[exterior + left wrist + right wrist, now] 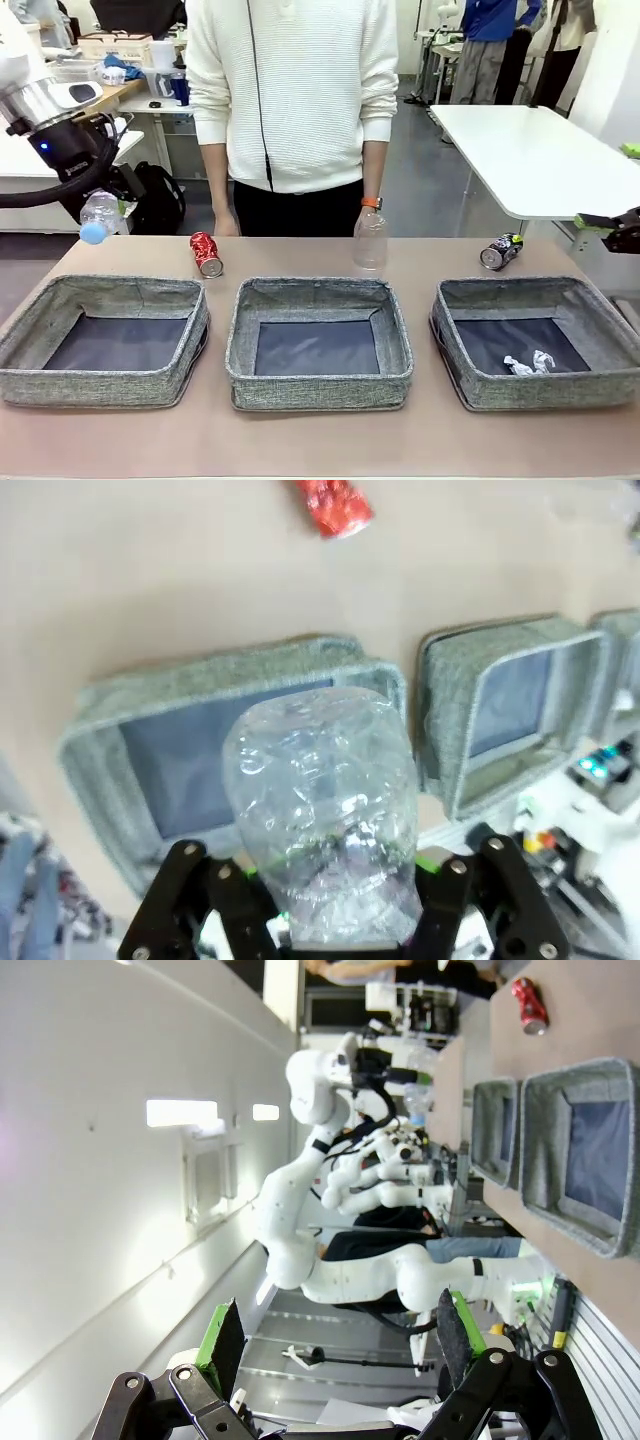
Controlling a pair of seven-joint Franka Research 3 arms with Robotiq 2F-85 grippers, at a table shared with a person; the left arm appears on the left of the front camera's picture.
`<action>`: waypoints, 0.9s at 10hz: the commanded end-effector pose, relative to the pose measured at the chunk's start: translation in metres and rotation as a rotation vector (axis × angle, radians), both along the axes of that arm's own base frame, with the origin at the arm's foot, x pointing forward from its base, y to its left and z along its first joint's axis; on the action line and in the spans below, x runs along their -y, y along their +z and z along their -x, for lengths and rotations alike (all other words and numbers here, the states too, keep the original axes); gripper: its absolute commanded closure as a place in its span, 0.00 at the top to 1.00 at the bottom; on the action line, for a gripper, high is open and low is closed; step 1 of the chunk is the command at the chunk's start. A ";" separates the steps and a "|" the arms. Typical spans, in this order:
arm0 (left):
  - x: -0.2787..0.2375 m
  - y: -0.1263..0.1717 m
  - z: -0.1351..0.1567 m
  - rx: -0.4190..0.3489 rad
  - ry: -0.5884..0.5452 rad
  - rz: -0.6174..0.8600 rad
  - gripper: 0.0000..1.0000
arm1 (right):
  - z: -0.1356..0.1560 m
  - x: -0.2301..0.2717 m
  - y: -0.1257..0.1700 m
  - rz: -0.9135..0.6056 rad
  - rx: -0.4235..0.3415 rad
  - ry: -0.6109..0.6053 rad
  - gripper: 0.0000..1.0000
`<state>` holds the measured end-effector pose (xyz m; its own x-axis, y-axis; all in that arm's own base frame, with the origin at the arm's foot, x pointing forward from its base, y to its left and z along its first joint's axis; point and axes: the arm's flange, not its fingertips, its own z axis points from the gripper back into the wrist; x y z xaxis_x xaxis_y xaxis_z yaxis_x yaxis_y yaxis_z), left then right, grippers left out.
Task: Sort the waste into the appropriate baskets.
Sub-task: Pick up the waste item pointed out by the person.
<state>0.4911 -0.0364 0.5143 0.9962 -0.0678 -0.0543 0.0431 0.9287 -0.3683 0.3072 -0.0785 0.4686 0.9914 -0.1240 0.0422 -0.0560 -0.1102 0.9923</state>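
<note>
My left gripper [108, 205] hangs above the table's far left corner, shut on the clear plastic bottle [100, 215], whose blue cap points down. In the left wrist view the bottle [320, 800] sits between the black fingers [225, 905], over the left basket [95, 730]. The crushed red can [206, 253], the clear cup [369, 238] and the dark can [501, 251] lie beyond the three grey baskets [110, 375] [318, 378] [455, 360]. White scraps [530, 364] lie in the right one. My right gripper [340, 1345] stands open and empty, off the table's right side [615, 228].
A person in a white sweater [295, 90] stands at the far edge, hands down by the table. A white table [530, 150] is behind on the right. Bare tabletop [300, 445] runs in front of the baskets.
</note>
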 end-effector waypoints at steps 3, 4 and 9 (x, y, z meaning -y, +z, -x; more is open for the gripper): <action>0.117 0.112 0.074 0.002 0.279 -0.098 0.00 | 0.000 0.001 0.007 -0.019 -0.012 0.000 1.00; 0.154 0.131 0.090 0.015 0.197 -0.077 0.00 | 0.000 0.001 0.007 -0.019 -0.012 0.000 1.00; 0.285 0.216 0.104 0.014 -0.067 -0.095 0.00 | 0.000 0.001 0.007 -0.019 -0.012 0.000 1.00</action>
